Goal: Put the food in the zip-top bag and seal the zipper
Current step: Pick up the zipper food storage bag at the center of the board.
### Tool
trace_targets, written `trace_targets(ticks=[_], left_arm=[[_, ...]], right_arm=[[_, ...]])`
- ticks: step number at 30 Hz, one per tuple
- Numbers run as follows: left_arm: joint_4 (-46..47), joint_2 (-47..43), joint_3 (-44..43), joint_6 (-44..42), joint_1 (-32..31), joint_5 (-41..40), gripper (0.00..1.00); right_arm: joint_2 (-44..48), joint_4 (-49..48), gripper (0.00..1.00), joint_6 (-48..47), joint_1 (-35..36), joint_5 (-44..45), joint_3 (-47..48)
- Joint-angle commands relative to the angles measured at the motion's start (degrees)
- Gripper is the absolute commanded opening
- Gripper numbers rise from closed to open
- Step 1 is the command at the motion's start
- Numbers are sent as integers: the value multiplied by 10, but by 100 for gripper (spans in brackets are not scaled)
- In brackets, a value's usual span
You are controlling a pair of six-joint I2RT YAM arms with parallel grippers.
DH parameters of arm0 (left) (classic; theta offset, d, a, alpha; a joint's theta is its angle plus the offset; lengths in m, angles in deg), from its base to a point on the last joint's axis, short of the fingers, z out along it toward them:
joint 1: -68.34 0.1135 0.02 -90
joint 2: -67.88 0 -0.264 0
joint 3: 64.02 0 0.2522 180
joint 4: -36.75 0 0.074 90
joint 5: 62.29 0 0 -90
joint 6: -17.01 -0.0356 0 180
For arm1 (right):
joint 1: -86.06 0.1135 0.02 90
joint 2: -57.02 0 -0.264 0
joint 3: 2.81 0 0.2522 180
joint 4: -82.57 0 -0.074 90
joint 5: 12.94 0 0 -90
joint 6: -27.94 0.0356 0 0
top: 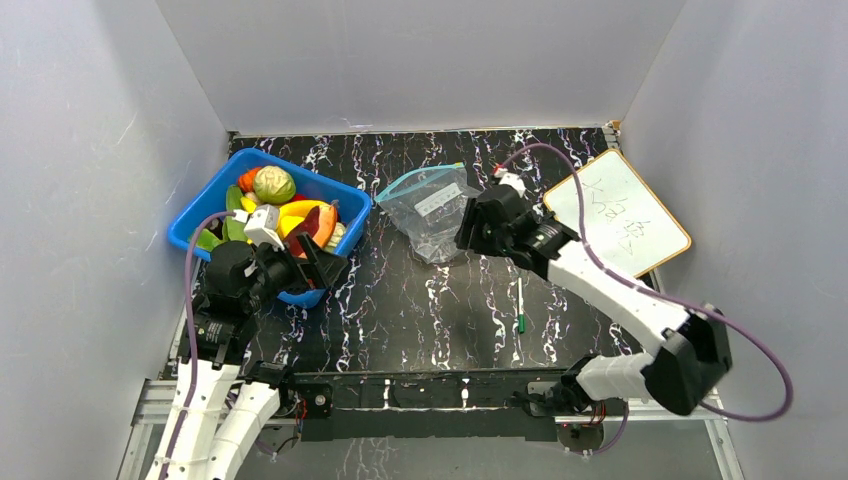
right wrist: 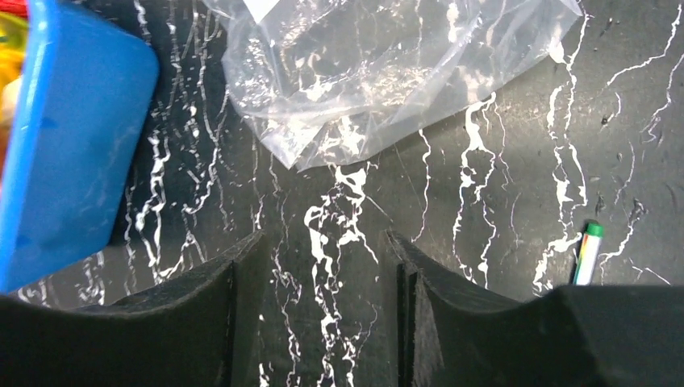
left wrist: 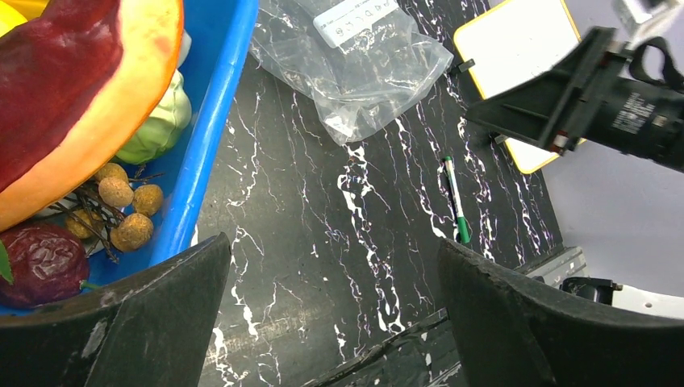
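The zip-top bag (top: 432, 212) lies flat on the dark marbled table (top: 420, 320), toward the far side, between the blue bin (top: 198, 222) on the left and a whiteboard (top: 617, 212) on the right. It touches neither of them. Its zipper (top: 420, 176) runs along the far edge as a thin teal line, and a white label patch sits just below it. The plastic is crinkled, and the table's veining shows through it in both wrist views.

The food (top: 290, 208) is heaped in the bin: a pale green cabbage-like ball at the far end, yellow and orange pieces in the middle, green leaves at the left. The left wrist camera shows a big orange-and-red slice (left wrist: 72, 97), a green piece beside it against the bin wall, a cluster of small brown balls and a dark red fruit (its kind is hard to tell).

The left gripper (top: 318, 262) hangs over the near right corner of the bin. Its jaws stand wide apart, with table and bin edge showing between them. The right gripper (top: 470, 226) is just beside the bag's right edge. In its own view the fingers (right wrist: 234, 314) are apart with only table between them, and the bag's near corner lies just beyond the tips.

A green-capped pen (top: 520, 306) lies on the table nearer the arms, well apart from the bag.
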Motion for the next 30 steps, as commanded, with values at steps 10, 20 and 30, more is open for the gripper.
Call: trace_targets(ticks=[10,20,30], left_arm=[[-16,-24,-13,60,5,-29,98],[1,-29,-1,35,4,70,98],[22,-22,14,50,4,154,98]], right_arm=[[-198,60,49,-10,3,185,186],[-225,36,50,102,-2,202,145],[-266,10,50,173,-10,197,126]])
